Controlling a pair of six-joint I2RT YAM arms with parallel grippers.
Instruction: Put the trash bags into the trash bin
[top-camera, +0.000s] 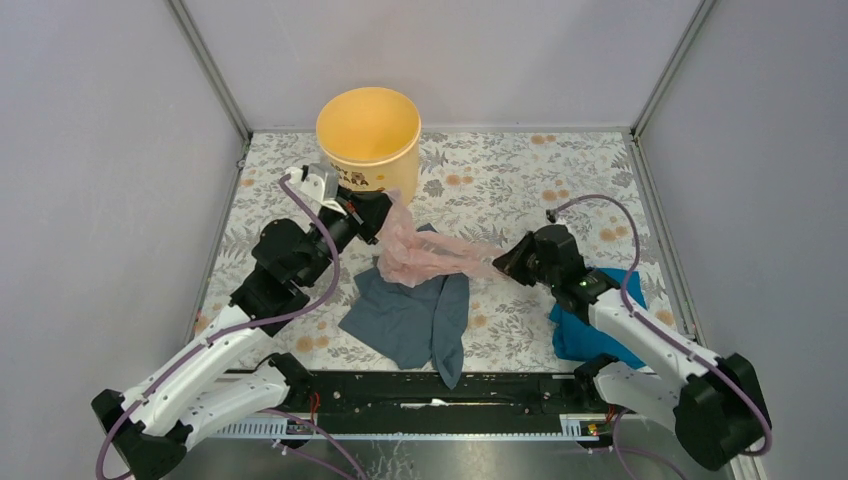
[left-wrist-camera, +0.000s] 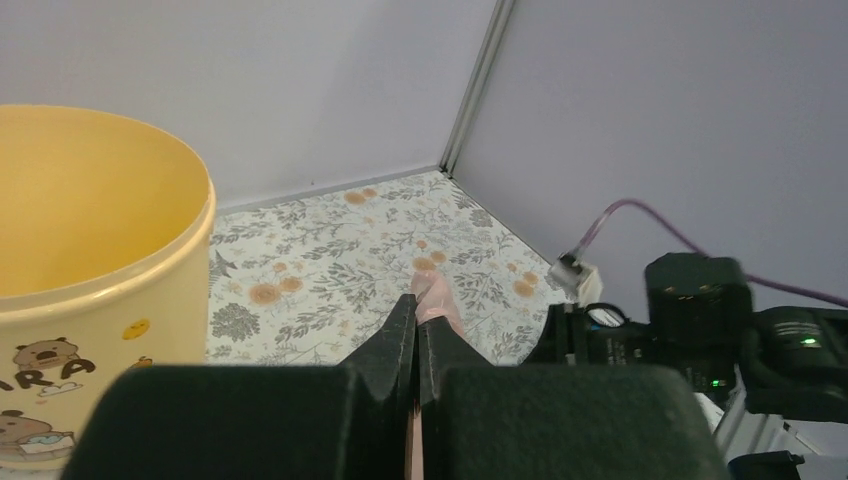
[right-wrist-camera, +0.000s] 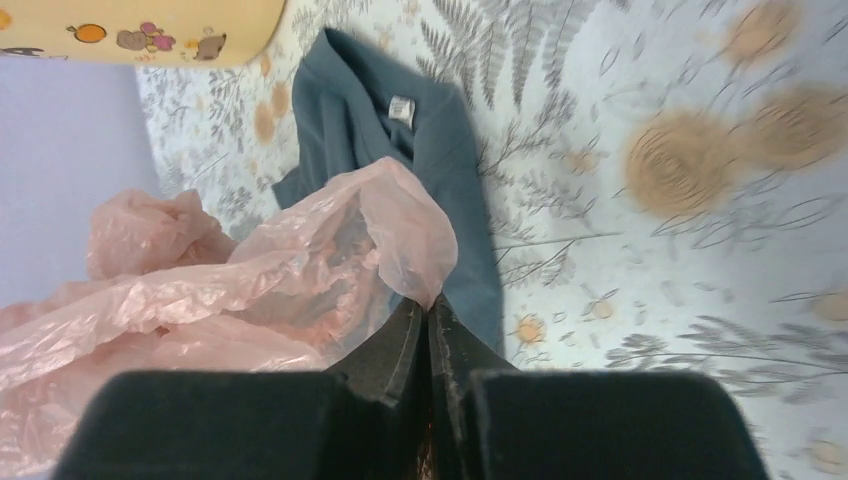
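Note:
The pale pink trash bag (top-camera: 428, 250) is stretched in the air between my two grippers, above the grey-blue cloth. My left gripper (top-camera: 384, 212) is shut on one end of the bag, right beside the yellow-orange trash bin (top-camera: 368, 135). In the left wrist view a bit of pink film (left-wrist-camera: 437, 295) sticks out past the closed left gripper (left-wrist-camera: 419, 308), with the bin (left-wrist-camera: 90, 290) at the left. My right gripper (top-camera: 503, 262) is shut on the other end; in the right wrist view the bag (right-wrist-camera: 250, 290) bunches out from the closed right gripper (right-wrist-camera: 428, 308).
A grey-blue cloth (top-camera: 415, 315) lies on the flowered table under the bag, also in the right wrist view (right-wrist-camera: 420, 150). A bright blue cloth (top-camera: 590, 335) lies under the right arm. Grey walls enclose the table on three sides.

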